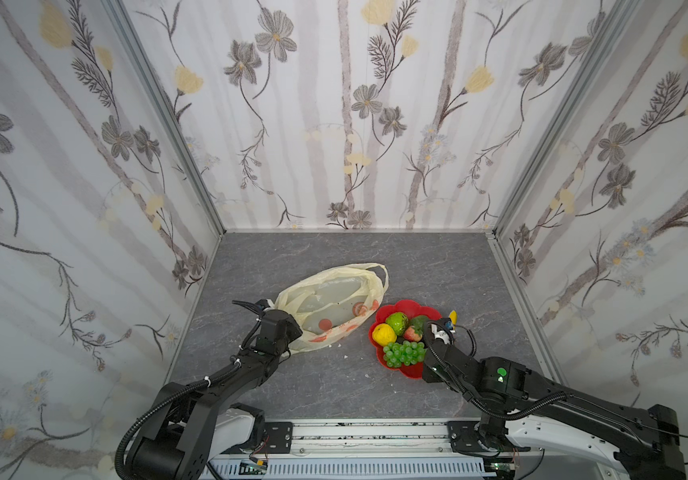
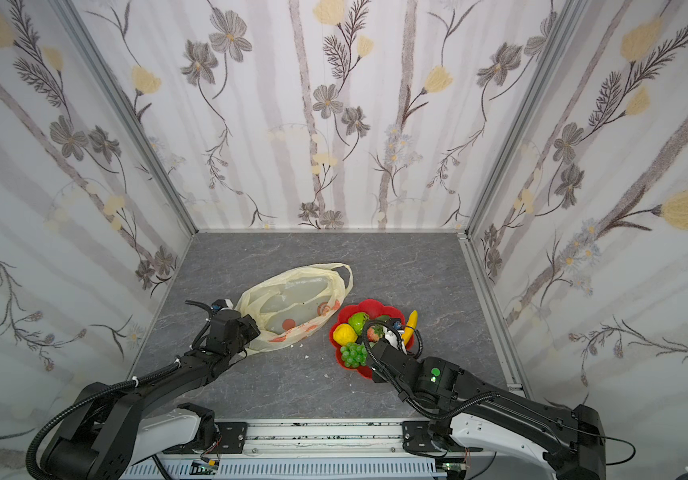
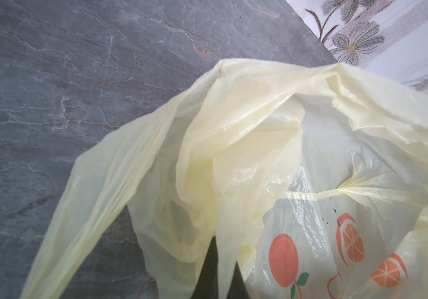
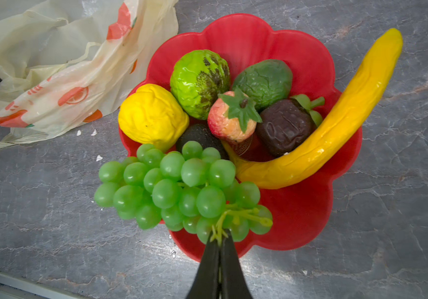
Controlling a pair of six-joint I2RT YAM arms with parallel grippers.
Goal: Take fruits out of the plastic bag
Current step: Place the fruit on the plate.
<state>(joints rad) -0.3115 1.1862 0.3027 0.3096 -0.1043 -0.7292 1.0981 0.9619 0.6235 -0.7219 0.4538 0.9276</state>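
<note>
Grey marbled table point(image 1: 334, 390) is sitting between floral walls. Your left hand point(image 3: 220, 261) is pinching a fold of the plastic bag point(image 3: 259, 129), jaws together on it. Your right hand point(image 4: 219, 239) is clamping the grape bunch point(image 4: 179, 186) by its stem at the edge of the red plate point(image 4: 298, 220), where the other fruits point(image 4: 200, 82) are lying, just beside the bag.

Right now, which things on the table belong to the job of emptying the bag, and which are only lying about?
Job: plastic bag, pinched by the left gripper; grapes, held by the stem in the right gripper; banana, lemon, green citrus, strawberry, dark avocado, wrinkled green fruit, brown piece; red plate under them.
Lying about: white crumbs.
</note>
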